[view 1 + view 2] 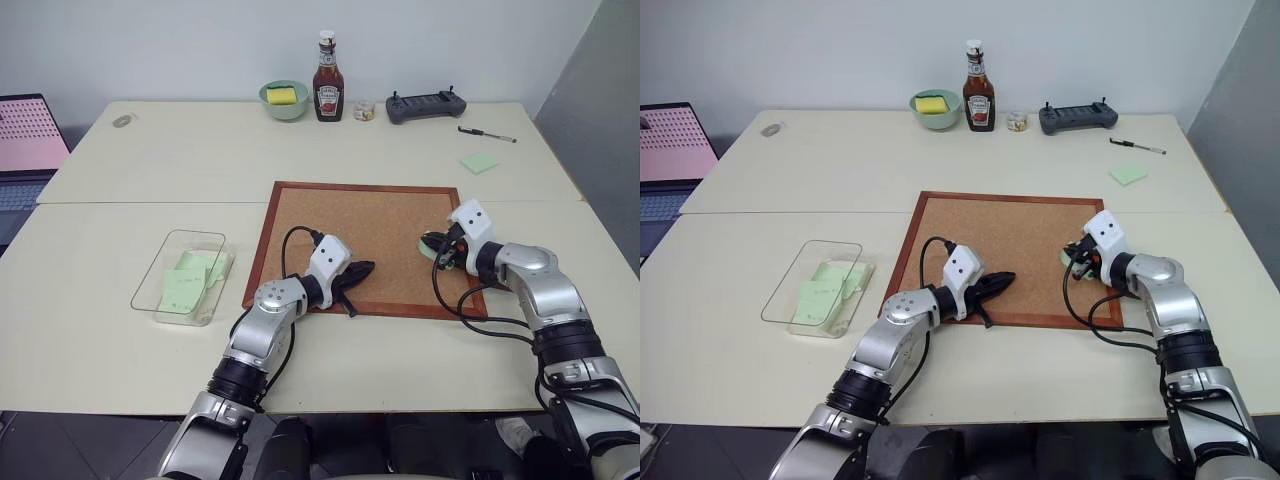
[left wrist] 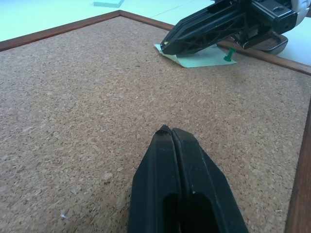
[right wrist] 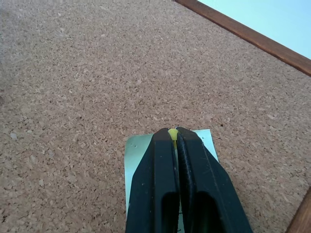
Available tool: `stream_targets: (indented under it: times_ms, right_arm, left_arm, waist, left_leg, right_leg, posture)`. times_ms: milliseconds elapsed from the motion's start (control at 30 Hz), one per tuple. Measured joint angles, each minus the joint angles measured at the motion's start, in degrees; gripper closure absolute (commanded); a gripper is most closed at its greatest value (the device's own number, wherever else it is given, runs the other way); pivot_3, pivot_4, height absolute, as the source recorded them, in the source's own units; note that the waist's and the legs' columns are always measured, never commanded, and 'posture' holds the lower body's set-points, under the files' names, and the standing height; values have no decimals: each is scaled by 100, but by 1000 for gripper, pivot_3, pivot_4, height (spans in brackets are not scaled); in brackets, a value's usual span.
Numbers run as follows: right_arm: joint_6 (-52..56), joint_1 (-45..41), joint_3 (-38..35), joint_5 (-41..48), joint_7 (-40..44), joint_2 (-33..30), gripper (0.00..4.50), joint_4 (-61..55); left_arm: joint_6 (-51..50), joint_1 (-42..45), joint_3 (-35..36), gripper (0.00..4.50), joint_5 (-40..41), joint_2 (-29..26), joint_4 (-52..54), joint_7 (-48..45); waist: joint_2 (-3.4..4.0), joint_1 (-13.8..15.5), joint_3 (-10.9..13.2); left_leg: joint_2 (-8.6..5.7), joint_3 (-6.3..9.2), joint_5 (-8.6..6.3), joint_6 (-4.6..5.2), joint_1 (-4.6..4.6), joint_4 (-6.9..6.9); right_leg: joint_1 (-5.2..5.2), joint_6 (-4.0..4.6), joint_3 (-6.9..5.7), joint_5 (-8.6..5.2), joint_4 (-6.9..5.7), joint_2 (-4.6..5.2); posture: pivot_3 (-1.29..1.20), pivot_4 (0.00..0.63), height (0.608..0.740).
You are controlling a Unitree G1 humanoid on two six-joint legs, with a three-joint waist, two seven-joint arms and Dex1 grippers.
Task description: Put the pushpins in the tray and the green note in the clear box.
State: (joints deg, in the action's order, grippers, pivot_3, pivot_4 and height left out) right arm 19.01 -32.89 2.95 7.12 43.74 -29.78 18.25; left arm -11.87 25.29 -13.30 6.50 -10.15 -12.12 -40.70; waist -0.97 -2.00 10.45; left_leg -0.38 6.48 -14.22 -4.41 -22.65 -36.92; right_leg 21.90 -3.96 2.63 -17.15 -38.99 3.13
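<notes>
Clear box (image 1: 148, 285): sits on the desk (image 1: 400, 370) at the far left, just beside the cork board's left edge; it holds several pale green slips, apparently notes already filed there.
Left end effector (image 1: 362, 270): clenched with nothing between its fingers, resting low over the board's near edge; judged to be idle, parked clear of the other arm's work.
Cork board (image 1: 340, 225): lies flat in the middle of the desk, wooden frame all round; it is the surface that the pins fix the paper to.
Green note (image 2: 206, 59): lies flat on the board near its right edge, under the right end effector; a green pushpin (image 2: 230, 52) stands in its corner, so the slip probably cannot be lifted free yet.
Right end effector (image 3: 173, 134): clenched on a yellow pushpin (image 3: 172, 133), the yellow head showing between the fingertips right at the note's edge; judged to be gripping it in order to pull it from the cork.
Tray: I cannot find it with any certainty.
Far edge of desk: a green bowl (image 1: 285, 99), a ketchup bottle (image 1: 328, 90), a controller (image 1: 426, 105), a pen (image 1: 487, 134) and a green sticky pad (image 1: 480, 162), all well apart from the work.
</notes>
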Motion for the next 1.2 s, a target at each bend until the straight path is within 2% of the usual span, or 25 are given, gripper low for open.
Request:
stream_targets:
  times_ms: [500,733,1000,1200]
  right_arm:
    - [351,40,-372,330,2,-186,4484,-752]
    - [566,670,-998,493,88,-1131,4484,-1374]
    - [597,1829,-1095,297,410,-2162,4484,-1719]
    - [585,2033,-1033,134,456,-2261,4484,-1782]
  left_arm:
    - [-4,-4,-12,4500,-56,23,1,39]
    - [17,-9,-57,4500,-60,25,-2,99]
    - [129,29,-57,4500,-105,37,-158,113]
    - [193,53,-57,4500,-113,37,-235,112]
  waist:
    - [5,3,-3]
    - [7,19,-4]
    - [27,14,-16]
    - [26,10,-15]
  left_leg:
    - [0,0,0,0,0,0]
    - [-2,0,-1,1,1,1]
    - [-2,-5,-1,2,32,2]
    - [0,-9,-1,2,62,6]
  right_leg:
    - [-2,0,0,0,0,0]
    - [-8,0,-1,0,5,2]
    - [-37,-2,4,-1,6,1]
    - [-63,-4,7,-2,12,1]
  posture:
    - [0,150,740]
    - [0,150,740]
    - [0,150,740]
    - [0,150,740]
